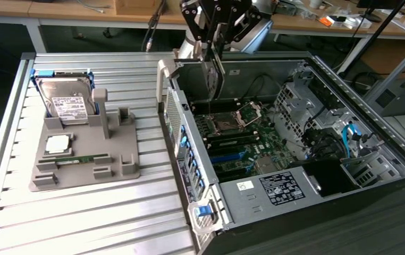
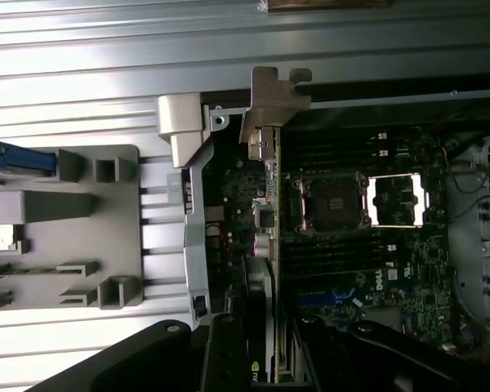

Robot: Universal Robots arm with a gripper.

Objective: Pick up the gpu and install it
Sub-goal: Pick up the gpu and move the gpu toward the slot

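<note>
The gpu (image 1: 217, 79) (image 2: 271, 204) hangs upright and edge-on, its silvery bracket (image 2: 273, 102) at the rear wall of the open computer case (image 1: 372, 143). The tool (image 1: 213, 45) (image 2: 265, 351) grips it from above, the fingers (image 2: 225, 351) closed on the two faces of the card. In the exterior view it is at about twelve o'clock, over the motherboard (image 1: 238, 138); it seems not seated, but I cannot say this surely. At nine o'clock from the case, a grey tray (image 1: 82, 170) lies on the surface (image 1: 82, 223) with a hard drive (image 1: 68, 101) and a memory stick (image 1: 75, 158).
</note>
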